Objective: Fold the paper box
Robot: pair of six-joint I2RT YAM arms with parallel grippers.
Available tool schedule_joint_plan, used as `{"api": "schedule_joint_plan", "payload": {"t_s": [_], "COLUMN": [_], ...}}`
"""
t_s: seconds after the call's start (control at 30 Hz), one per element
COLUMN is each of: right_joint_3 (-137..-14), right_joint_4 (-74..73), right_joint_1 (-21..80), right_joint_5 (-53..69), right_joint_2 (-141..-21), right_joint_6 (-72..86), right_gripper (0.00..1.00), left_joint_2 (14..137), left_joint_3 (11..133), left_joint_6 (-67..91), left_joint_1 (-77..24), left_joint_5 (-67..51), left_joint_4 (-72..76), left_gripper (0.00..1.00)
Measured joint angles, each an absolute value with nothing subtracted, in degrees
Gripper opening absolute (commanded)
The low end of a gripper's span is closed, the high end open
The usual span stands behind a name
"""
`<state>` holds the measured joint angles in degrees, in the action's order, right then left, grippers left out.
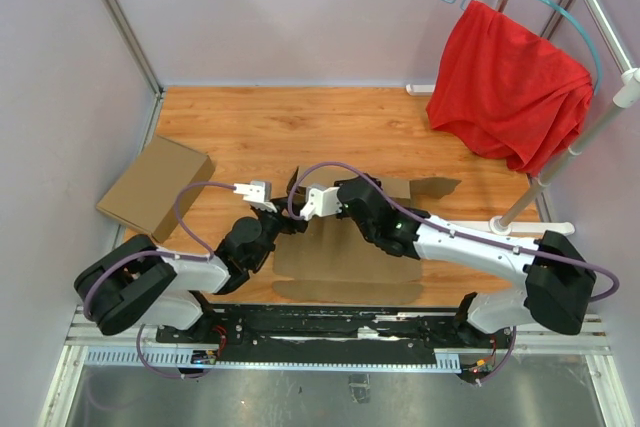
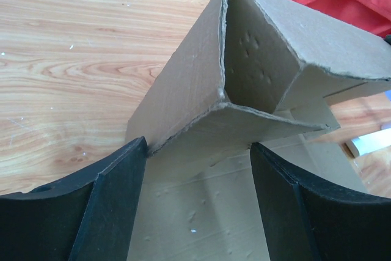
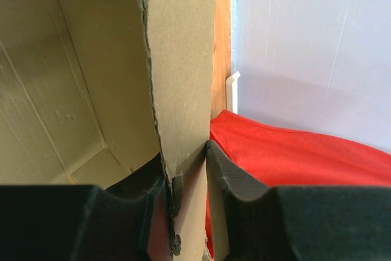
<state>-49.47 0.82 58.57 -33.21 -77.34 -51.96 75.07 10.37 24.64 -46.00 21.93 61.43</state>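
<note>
The paper box [image 1: 345, 262] is brown corrugated cardboard lying partly flat in front of the arms, with walls raised at its far left end. My left gripper [image 1: 288, 221] is open, its wide-set fingers [image 2: 116, 194] hovering over the floor panel [image 2: 201, 212] just short of a raised corner [image 2: 223, 93], holding nothing. My right gripper [image 1: 298, 189] comes in from the right. In the right wrist view, a raised wall [image 3: 183, 77] stands between its fingers [image 3: 244, 200], which are slightly parted; the right fingertip touches the wall. The right gripper [image 3: 185, 154] is nearly closed around that wall.
A lighter tan finished box [image 1: 155, 187] sits at the left of the wooden table [image 1: 300, 127]. A red cloth [image 1: 510, 87] hangs on a teal hanger from a metal rack [image 1: 590, 127] at the right. Walls close in the left and far sides.
</note>
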Motion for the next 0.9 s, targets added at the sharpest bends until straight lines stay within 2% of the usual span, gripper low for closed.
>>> {"api": "schedule_joint_plan", "payload": {"t_s": [0.2,0.33,0.4,0.5,0.57,0.63,0.7,0.83,0.9], "right_joint_3": [-54.04,-56.90,-57.63,-58.00,-58.04,-58.04,-58.00,-57.60,-57.58], "right_joint_4": [-2.92,-5.26,-6.09,-6.83,-7.14,-7.40,-7.73,-7.99,-7.99], "right_joint_1": [57.47,57.43,57.43,57.43,57.43,57.43,57.43,57.43,57.43], "right_joint_5": [-32.99,-32.71,-32.32,-32.14,-32.18,-32.21,-32.16,-32.14,-32.18], "right_joint_2": [-79.83,-81.32,-81.56,-81.71,-81.76,-81.78,-81.78,-81.78,-81.78], "right_joint_6": [-51.35,-50.59,-50.15,-49.69,-49.69,-49.63,-49.39,-49.25,-49.28], "right_gripper": [0.09,0.06,0.06,0.10,0.16,0.27,0.31,0.32,0.29], "left_joint_2": [78.63,78.72,78.72,78.63,78.04,76.62,74.02,68.18,65.63], "left_joint_3": [10.37,10.37,10.37,10.39,10.39,10.37,10.04,9.19,8.80], "left_joint_6": [24.25,23.99,23.22,21.61,20.75,20.36,20.12,19.86,19.55], "left_joint_1": [-46.00,-46.00,-46.00,-46.02,-46.06,-46.11,-46.11,-46.13,-46.13], "left_joint_5": [23.49,25.87,27.20,28.27,28.51,28.60,28.58,28.23,27.62], "left_joint_4": [65.84,66.39,66.81,67.13,66.57,65.69,64.45,61.21,59.33], "left_gripper": [0.69,0.66,0.69,0.72,0.73,0.74,0.74,0.75,0.75]}}
